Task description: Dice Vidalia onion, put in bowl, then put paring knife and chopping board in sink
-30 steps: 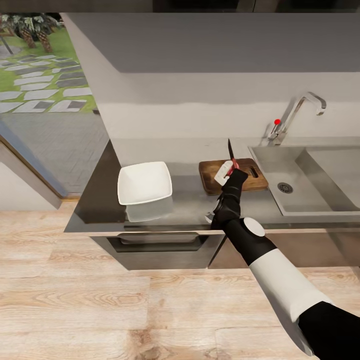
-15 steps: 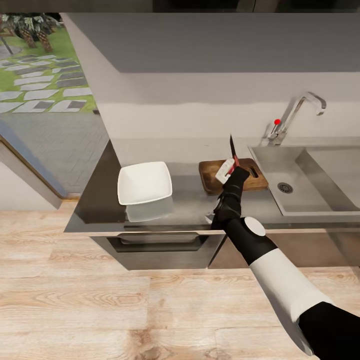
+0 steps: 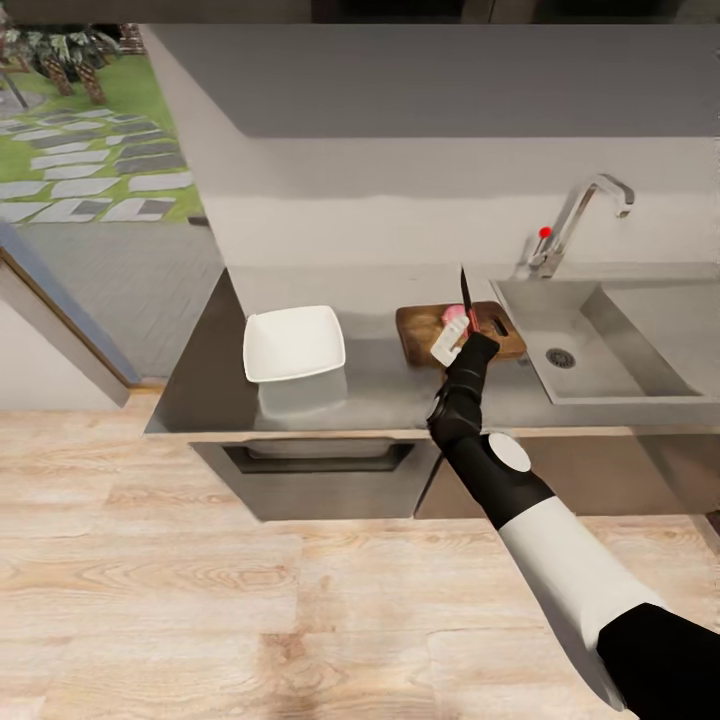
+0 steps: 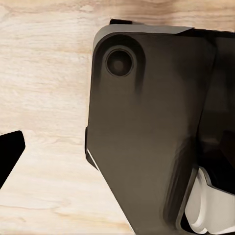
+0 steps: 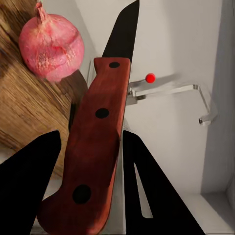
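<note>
Right pincer [image 3: 462, 335]: reached out over the bench, closed on the knife handle; in the right wrist view its two dark fingers [image 5: 147, 186] flanked the handle.
Knife [image 3: 464, 300]: held upright above the board, dark blade pointing up and away from the robot; red handle with three dark rivets in the right wrist view [image 5: 95, 152].
Onion [image 3: 455, 317]: pinkish-red, whole, resting on the board just beside the knife; in the right wrist view [image 5: 51, 46] it lay near the blade's base, stem tip pointing away from the pincer.
Board [image 3: 420, 325]: brown wood, flat on the bench, just left of the sink, its small hole toward the sink side.
Bowl [image 3: 293, 343]: white, square, empty, on the bench well left of the board.
Sink [image 3: 600, 345]: grey steel basin with round drain, at the bench's right end; steel faucet [image 3: 580, 215] and red knob [image 3: 545, 232] behind it.
Bench [image 3: 380, 385]: glossy dark grey, over dark cabinets.
Left pincer: opening could not be told; the left wrist view showed a dark robot housing [image 4: 147, 127] over pale wood floor [image 4: 44, 73].
</note>
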Robot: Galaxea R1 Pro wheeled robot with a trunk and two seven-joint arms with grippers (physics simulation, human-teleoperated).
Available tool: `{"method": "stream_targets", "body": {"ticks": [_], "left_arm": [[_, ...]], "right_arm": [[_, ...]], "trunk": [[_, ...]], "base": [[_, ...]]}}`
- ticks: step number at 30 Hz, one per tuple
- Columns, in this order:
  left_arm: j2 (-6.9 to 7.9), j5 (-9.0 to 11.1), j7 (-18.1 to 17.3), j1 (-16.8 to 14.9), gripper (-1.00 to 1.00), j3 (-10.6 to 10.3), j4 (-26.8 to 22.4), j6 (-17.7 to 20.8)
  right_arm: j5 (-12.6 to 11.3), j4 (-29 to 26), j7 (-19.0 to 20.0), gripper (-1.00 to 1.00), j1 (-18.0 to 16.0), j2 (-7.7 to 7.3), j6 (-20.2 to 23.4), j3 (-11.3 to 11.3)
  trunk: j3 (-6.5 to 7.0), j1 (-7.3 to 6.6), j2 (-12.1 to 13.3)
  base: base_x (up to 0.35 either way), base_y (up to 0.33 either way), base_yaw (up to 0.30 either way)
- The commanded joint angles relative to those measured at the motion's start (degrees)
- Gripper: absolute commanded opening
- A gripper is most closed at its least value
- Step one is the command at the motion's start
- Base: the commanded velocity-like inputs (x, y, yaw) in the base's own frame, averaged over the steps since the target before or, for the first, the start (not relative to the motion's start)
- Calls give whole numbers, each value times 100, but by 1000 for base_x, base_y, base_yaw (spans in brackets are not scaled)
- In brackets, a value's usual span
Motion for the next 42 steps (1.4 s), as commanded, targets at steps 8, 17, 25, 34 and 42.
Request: {"method": "stream_targets", "body": {"ticks": [8,17,25,34,42], "left_arm": [[-3,42,12,-9,100,-49,24,-37],[5,42,12,-9,100,-49,24,-39],[5,41,13,-9,100,-49,24,-39],[5,42,11,-9,100,-49,24,-39],[5,42,11,-9,100,-49,24,-39]], "right_arm": [[-4,3,-22,-100,-6,1,41,15],[-4,3,-22,-100,-6,9,38,15],[-4,3,-22,-100,-6,10,37,15],[-12,3,-22,-100,-6,10,38,21],[-30,61,-14,-100,-6,-6,35,16]], "trunk": [[-6,-2,-8],[-6,-2,-8],[-6,-2,-8],[-6,-2,-8],[-6,-2,-8]], "base": [[-323,15,0],[-50,9,0],[170,115,0],[64,16,0],[1,0,0]]}}
